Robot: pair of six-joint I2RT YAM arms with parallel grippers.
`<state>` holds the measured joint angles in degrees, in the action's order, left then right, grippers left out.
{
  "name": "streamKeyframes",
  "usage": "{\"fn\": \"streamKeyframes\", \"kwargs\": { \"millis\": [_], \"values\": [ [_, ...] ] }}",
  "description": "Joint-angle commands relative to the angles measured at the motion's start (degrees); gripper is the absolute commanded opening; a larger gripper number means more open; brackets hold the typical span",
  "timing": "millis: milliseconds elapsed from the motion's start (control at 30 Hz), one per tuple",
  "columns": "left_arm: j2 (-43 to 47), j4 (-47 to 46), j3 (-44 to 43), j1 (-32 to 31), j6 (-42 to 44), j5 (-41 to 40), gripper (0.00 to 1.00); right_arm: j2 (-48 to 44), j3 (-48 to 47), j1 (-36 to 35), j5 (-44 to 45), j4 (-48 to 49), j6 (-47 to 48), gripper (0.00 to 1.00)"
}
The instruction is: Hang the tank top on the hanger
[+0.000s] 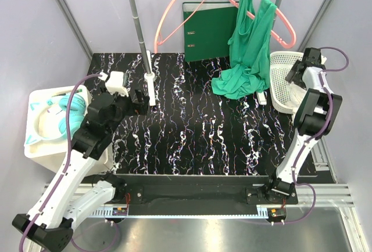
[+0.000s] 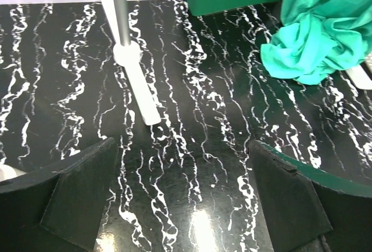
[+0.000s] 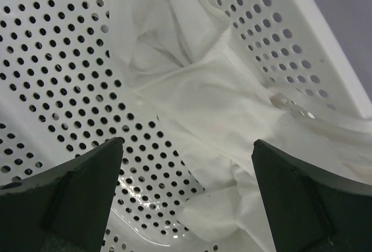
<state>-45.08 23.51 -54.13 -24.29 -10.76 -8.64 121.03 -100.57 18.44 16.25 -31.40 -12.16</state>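
On the left side of the tabletop (image 1: 203,141) the left hand (image 1: 139,102) sits wide open and empty, just beside the foot of the rack post (image 1: 138,25), with nothing under its fingers but the marbled surface. Up behind it the hanger (image 1: 157,31) hangs bare and tilted, its long side running from upper right down to lower left.

Further right there's a thicker pink hanger (image 1: 285,22) with green cloth (image 1: 247,60) trailing down onto the tabletop, so not the one we want.

Far right, the right hand (image 1: 292,73) is wide open too and points down into the basket (image 1: 279,98), right above a crumpled white cloth (image 3: 203,101). I'm guessing that's the tank top. So the grab lies straight below the right hand and well apart from the left one. The left is the nearer arm to the hanger though. The cloth has no clear long axis, it's just bunched up.
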Motion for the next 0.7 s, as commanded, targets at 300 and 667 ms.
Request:
{"fn": "streamKeyframes", "kwargs": {
  "millis": [300, 667],
  "values": [
    [-1.15, -1.89, 0.43, -0.23, 2.33, -4.1, 0.99, 10.8, -9.81, 2.92, -3.68, -2.88, 0.82, 1.0],
    [-1.41, -1.8, 0.51, -0.14, 2.77, -4.89, 0.99, 14.67, -12.01, 3.1, -10.0, -4.81, 0.56, 0.7]
  ]
}}
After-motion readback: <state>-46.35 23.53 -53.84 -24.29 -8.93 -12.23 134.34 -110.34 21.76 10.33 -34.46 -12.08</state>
